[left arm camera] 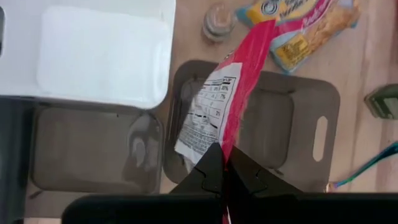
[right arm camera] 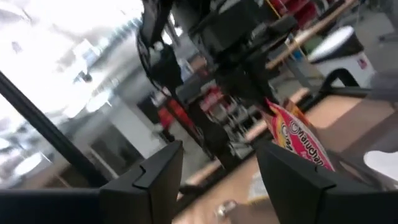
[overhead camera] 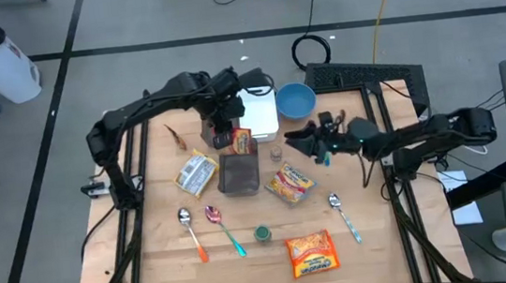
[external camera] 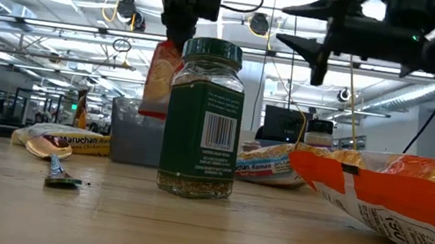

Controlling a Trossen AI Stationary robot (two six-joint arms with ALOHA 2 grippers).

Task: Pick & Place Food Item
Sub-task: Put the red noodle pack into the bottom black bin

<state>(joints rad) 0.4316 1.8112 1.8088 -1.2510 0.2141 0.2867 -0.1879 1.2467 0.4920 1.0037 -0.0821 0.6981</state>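
Left gripper [overhead camera: 230,125] clamped tight on the top edge of a red snack packet [overhead camera: 243,141], fingers [left arm camera: 208,176] pinched together over the crimped seam. Packet hanging straight down from that grip (label side visible in the left wrist view, [left arm camera: 214,112]), its lower end over the grey tray [overhead camera: 239,174], raised above the tray floor in the low view [external camera: 159,76]. White bin [overhead camera: 258,113] just beside the gripper, blue bowl [overhead camera: 295,100] past it. Right gripper [overhead camera: 314,143] held in the air near the table's right side, jaws parted and holding nothing, a clear gap between its two fingers [right arm camera: 152,177] in its own wrist view; packet well apart from it, seen beyond those fingers [right arm camera: 298,140]. Green spice jar [external camera: 203,120] upright near the front edge, noodle pack [overhead camera: 289,182] right of the tray, orange bag [overhead camera: 311,253] at the front, another pack [overhead camera: 195,173] left of the tray. Three spoons [overhead camera: 191,231] spread across the front half of the table [overhead camera: 153,265].
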